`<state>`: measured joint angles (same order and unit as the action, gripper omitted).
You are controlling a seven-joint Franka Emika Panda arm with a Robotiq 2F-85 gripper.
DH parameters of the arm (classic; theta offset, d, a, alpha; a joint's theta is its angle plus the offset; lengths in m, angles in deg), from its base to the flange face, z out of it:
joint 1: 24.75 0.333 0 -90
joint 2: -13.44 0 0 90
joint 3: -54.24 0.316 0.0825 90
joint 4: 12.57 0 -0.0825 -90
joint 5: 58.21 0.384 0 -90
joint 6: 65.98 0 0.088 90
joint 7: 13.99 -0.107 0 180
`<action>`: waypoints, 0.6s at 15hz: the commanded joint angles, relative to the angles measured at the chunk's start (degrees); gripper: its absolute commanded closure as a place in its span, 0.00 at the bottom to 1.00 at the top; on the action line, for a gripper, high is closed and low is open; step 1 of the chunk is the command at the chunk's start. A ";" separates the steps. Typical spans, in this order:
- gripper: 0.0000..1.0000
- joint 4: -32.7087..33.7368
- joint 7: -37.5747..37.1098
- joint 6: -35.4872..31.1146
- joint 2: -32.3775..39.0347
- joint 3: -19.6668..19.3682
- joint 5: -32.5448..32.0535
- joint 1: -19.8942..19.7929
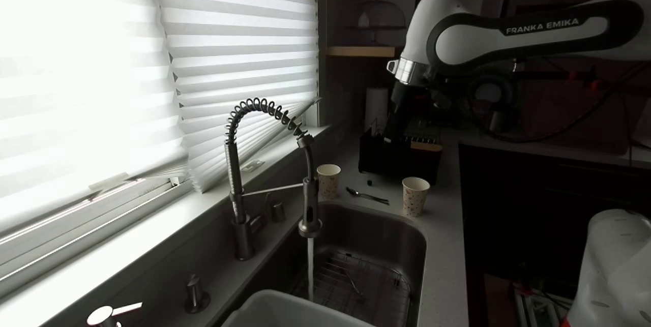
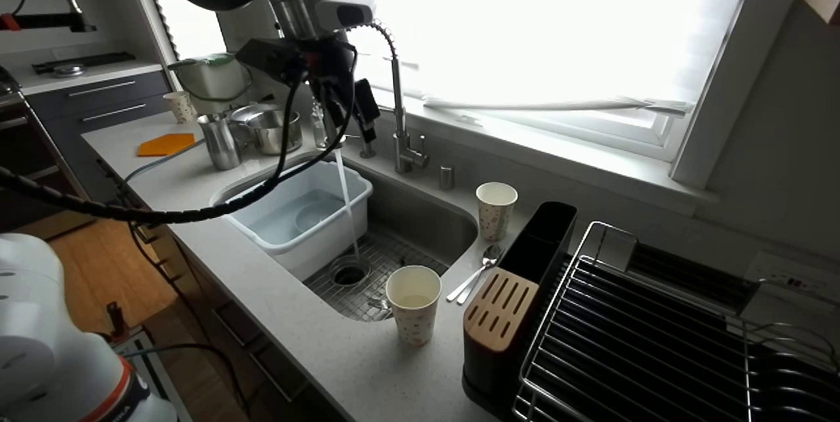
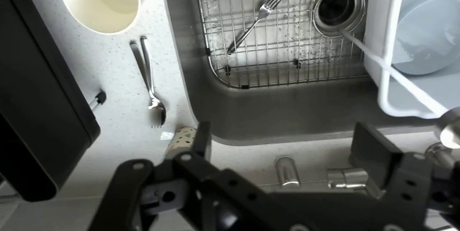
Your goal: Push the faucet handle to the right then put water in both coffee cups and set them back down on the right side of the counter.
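My gripper [image 3: 285, 134] hangs open above the sink's window side, nothing between its fingers. Two speckled paper coffee cups stand upright on the counter [image 2: 367, 369]. The near cup [image 2: 414, 317], by the sink's corner, shows a level inside that looks like water. The window-side cup [image 2: 495, 215] stands by the backsplash; in the wrist view this cup [image 3: 184, 138] is partly hidden behind a finger, and its inside cannot be seen. A stream of water [image 1: 311, 268] runs from the faucet head [image 1: 309, 215] into the sink. Beside my other finger lies the faucet handle [image 3: 346, 178], apparently not gripped.
A white tub [image 2: 328, 232] fills part of the sink. Spoon and fork [image 3: 146, 69] lie between the cups, beside a black caddy [image 2: 531, 264] and dish rack [image 2: 643, 317]. Another fork [image 3: 248, 31] rests on the sink grid. A similar cup [image 2: 180, 107] stands far off.
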<state>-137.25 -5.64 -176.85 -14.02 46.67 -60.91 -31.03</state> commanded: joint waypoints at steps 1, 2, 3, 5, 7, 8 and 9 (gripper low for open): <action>0.00 -1.70 5.52 -0.28 -1.53 -0.20 2.05 3.39; 0.00 -1.54 6.43 -0.07 -1.45 -0.03 2.47 4.16; 0.00 -1.58 7.60 -0.38 -1.10 -0.05 2.97 4.90; 0.00 -1.50 9.08 -0.44 -0.57 0.11 3.73 6.02; 0.00 -1.29 10.14 -0.11 -0.15 0.25 4.38 6.85; 0.00 -0.24 8.25 0.16 0.09 0.64 3.25 5.92; 0.00 -0.27 8.67 0.16 0.20 0.68 3.49 6.24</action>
<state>-137.68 2.98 -176.85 -13.88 47.22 -57.50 -24.62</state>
